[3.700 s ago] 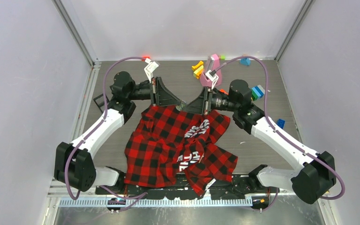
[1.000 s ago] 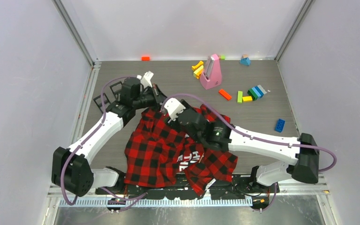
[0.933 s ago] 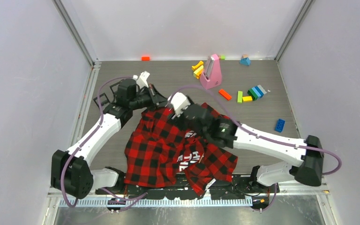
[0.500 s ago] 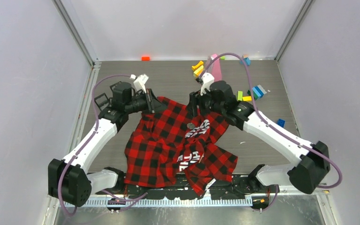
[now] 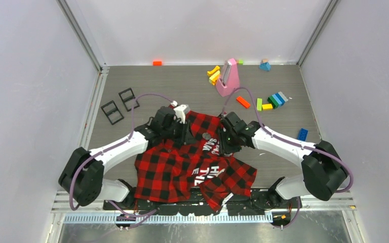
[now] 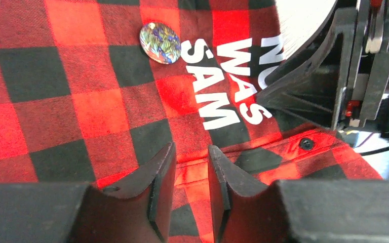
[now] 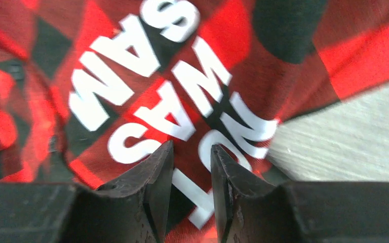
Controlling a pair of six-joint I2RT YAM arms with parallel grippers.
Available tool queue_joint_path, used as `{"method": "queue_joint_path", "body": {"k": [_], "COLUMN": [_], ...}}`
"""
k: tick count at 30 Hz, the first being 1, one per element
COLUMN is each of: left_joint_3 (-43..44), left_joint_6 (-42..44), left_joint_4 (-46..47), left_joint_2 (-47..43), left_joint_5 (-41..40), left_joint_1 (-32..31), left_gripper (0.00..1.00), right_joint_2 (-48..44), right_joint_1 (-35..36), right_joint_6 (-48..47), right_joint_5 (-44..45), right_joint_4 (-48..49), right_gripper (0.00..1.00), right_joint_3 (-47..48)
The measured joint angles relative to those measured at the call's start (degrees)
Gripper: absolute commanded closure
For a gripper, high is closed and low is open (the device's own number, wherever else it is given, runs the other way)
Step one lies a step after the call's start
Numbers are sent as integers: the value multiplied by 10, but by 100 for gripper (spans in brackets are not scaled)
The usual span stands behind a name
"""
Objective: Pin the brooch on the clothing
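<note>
The red-and-black check shirt (image 5: 182,162) lies crumpled in the middle of the table, its white lettering facing up. A small round brooch (image 5: 206,136) with a purple-green pattern lies on the shirt just beside the lettering; it also shows in the left wrist view (image 6: 160,43). My left gripper (image 5: 186,133) hovers low over the shirt just left of the brooch, its jaws a narrow gap apart and empty (image 6: 190,149). My right gripper (image 5: 222,144) is just right of the brooch over the lettering (image 7: 147,96), jaws narrowly apart and empty (image 7: 191,147).
A pink wedge-shaped object (image 5: 228,78) stands at the back with yellow, orange, green and blue blocks (image 5: 271,101) around it. A blue block (image 5: 302,134) lies to the right. Two black frames (image 5: 119,105) lie at the left. Walls enclose the table.
Both grippers have come down from the shirt's far edge to either side of the brooch. The left arm came almost straight down, the right wrist came toward me and lowered.
</note>
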Motion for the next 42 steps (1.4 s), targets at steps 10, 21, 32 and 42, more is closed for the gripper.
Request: {"method": "queue_joint_path", "body": {"k": [10, 21, 32, 42], "left_joint_3": [-6, 1, -30, -79], "left_joint_6": [9, -65, -113, -111], "left_joint_4": [80, 113, 131, 128], "left_joint_2": [96, 130, 151, 101], "left_joint_5": [-61, -138, -160, -186], "left_joint_1": [-94, -96, -72, -72], "left_gripper": [58, 53, 57, 57], "right_joint_2": [15, -11, 65, 223], "right_joint_1": [-1, -18, 3, 55], "right_joint_6": [96, 78, 12, -19], "right_joint_5": [107, 132, 139, 164], "right_joint_4": [-35, -61, -27, -18], "right_gripper": [54, 42, 42, 46], "right_joint_3": [-64, 10, 145, 232]}}
